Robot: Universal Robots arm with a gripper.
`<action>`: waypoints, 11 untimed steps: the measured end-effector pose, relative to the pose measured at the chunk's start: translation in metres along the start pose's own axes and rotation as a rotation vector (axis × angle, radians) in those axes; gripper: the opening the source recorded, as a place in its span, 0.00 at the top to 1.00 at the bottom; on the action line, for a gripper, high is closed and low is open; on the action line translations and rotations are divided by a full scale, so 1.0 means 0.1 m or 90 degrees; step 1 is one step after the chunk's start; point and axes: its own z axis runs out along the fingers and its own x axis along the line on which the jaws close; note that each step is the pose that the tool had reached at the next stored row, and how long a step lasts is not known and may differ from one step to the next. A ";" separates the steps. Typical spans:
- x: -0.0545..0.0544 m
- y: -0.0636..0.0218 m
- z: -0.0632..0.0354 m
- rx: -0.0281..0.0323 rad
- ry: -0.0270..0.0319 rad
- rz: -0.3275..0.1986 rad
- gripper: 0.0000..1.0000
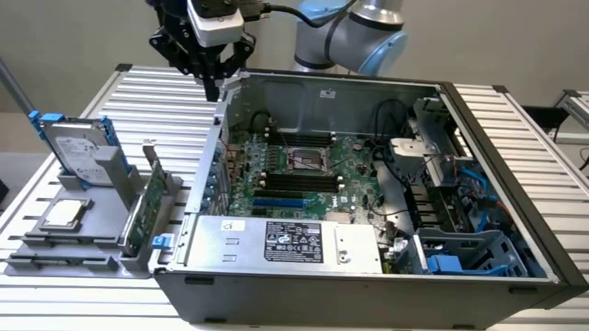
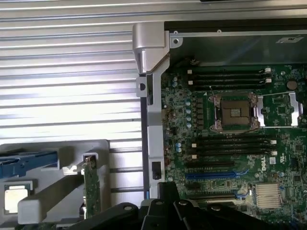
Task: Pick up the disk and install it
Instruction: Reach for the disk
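Note:
The disk [image 1: 81, 157] stands upright on edge in a grey holder [image 1: 92, 227] at the exterior view's left, its white label facing out and its blue carrier frame around it. From the wrist camera its blue frame [image 2: 26, 163] shows edge-on. My gripper [image 1: 214, 91] hangs high over the slatted table, beside the back corner of the open computer case [image 1: 368, 276], well apart from the disk. Its black fingers meet at the tip and hold nothing. The wrist view has the gripper [image 2: 168, 188] over the case's edge.
The holder also carries a square silver-topped chip [image 1: 66, 212] and a green circuit card [image 1: 147, 200] standing on edge. Inside the case lie the motherboard [image 1: 304, 172], a power supply [image 1: 285, 241] and blue-tabbed drive bays [image 1: 460, 258] at the exterior view's right.

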 end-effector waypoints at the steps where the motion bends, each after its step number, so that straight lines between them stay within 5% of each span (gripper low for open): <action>1: 0.04 -0.003 -0.001 0.0000 0.0001 0.000 0.89; 11: 0.50 -0.035 -0.012 0.0000 0.0000 0.000 0.89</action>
